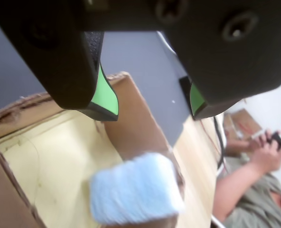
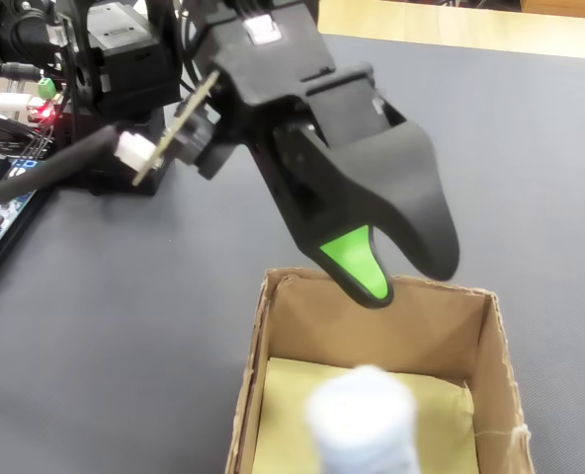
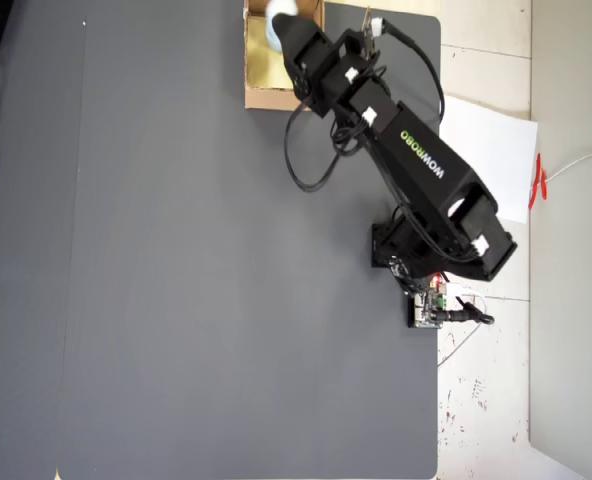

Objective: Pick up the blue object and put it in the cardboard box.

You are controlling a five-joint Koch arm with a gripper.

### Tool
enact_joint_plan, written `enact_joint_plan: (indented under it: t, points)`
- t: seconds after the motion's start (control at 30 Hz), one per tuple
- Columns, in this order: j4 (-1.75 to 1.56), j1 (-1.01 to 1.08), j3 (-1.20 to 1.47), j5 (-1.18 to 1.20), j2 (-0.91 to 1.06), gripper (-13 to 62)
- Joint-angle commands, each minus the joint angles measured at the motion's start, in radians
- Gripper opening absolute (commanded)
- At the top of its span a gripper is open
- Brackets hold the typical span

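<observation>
The blue object (image 1: pixel 135 190) is a pale blue soft block, blurred, below my jaws and apart from them, over the cardboard box's near wall (image 1: pixel 135 123). The box's yellowish floor (image 1: pixel 60 161) lies to the left in the wrist view. My gripper (image 1: pixel 152 104) is open, and the wide gap between its green pads (image 1: pixel 106 97) holds nothing. In the fixed view the gripper (image 2: pixel 396 272) hangs over the box's far wall, and the blurred block (image 2: pixel 362 420) is inside the box (image 2: pixel 256 375). The overhead view shows the gripper (image 3: pixel 288 35) over the box (image 3: pixel 261 95), with the block (image 3: pixel 275 22) at the jaw tips.
A dark grey mat (image 3: pixel 196 280) covers the table. The arm's base (image 3: pixel 421 250) stands at the mat's right edge, beside a white paper sheet (image 3: pixel 491 150). Electronics and cables (image 2: pixel 11 188) lie at the left of the fixed view. A person (image 1: pixel 254 190) sits beyond the table.
</observation>
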Motion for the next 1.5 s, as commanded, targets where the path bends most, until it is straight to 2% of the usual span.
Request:
enact_joint_plan:
  t: [0.0, 0.67, 1.17, 1.47]
  points:
    - [-0.21, -0.046, -0.006, 0.104, 0.064, 30.1]
    - [-0.692, -0.541, 0.624, 0.117, 0.466, 31.7]
    - [-0.701, -0.778, 1.008, 0.104, 0.627, 33.5]
    - [-0.407, -0.778, 1.015, 0.103, 0.627, 35.0]
